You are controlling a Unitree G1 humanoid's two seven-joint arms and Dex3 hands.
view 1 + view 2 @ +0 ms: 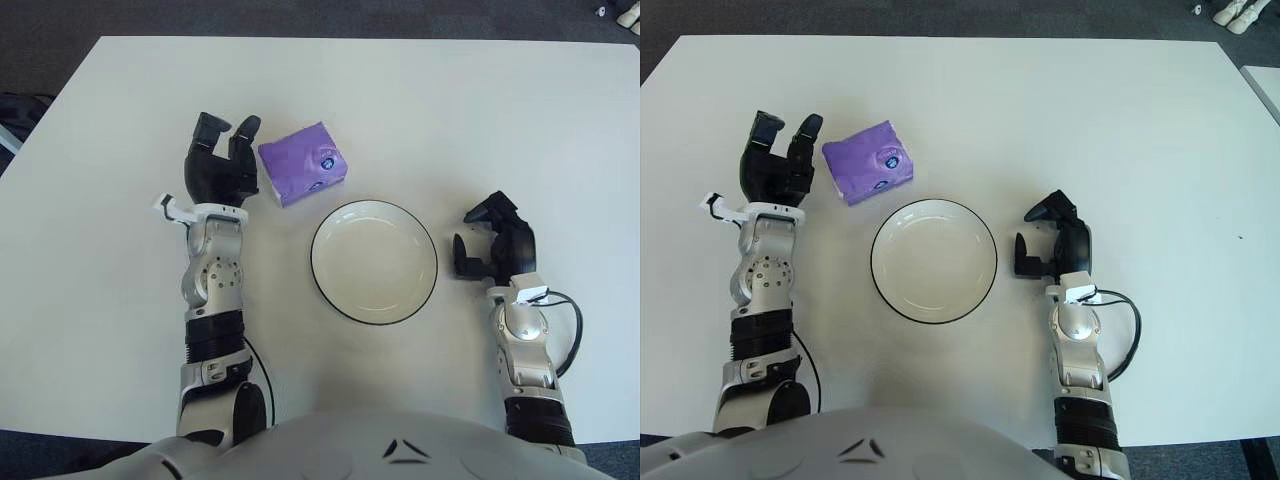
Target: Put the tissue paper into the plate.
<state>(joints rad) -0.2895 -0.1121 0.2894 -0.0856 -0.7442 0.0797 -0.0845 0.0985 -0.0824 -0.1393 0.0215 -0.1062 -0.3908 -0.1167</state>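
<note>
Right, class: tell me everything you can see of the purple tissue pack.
The tissue pack is a small, soft-looking purple packet with a small dark blue mark on top. It lies flat and slightly askew on the white table, just beyond the plate's far-left rim. The open left hand is beside it, not holding it.
</note>
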